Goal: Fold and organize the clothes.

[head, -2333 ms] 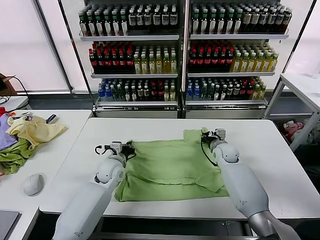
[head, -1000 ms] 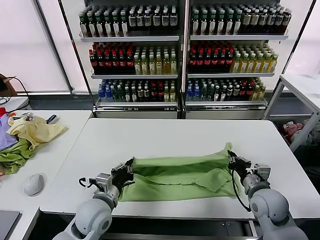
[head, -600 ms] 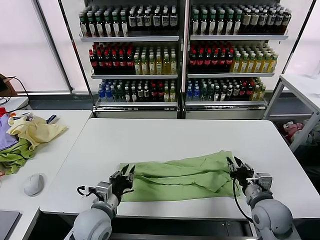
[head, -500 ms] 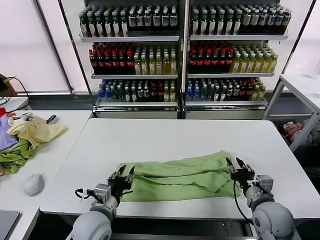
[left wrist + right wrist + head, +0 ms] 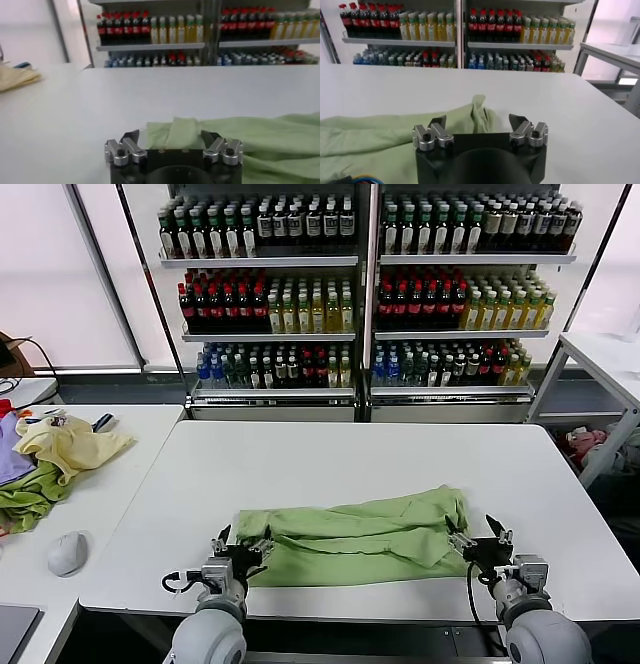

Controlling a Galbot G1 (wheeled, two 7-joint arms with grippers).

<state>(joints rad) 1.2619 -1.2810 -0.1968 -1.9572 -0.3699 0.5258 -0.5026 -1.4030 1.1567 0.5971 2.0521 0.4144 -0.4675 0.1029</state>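
The clothes, one light green shirt [image 5: 355, 534], lie folded into a long band across the near part of the white table [image 5: 350, 449]. My left gripper [image 5: 240, 546] sits at the band's left end, open and holding nothing. At the right end, my right gripper [image 5: 478, 536] is open too, just off the cloth. In the left wrist view the open gripper [image 5: 170, 136] faces the shirt [image 5: 240, 135], whose folded corner lies just ahead of the fingers. The right wrist view shows that gripper [image 5: 479, 122] open, with a raised corner of the shirt [image 5: 395, 135] ahead of it.
Shelves of bottles [image 5: 370, 284] stand behind the table. A side table on the left carries a pale yellow garment [image 5: 70, 446], a darker green cloth [image 5: 25, 499] and a grey mouse [image 5: 67, 552]. Another white table [image 5: 610, 354] stands at the far right.
Both grippers opened and let go of the shirt's edge, then drew back toward the table's near edge. The folded-over shirt settled flat.
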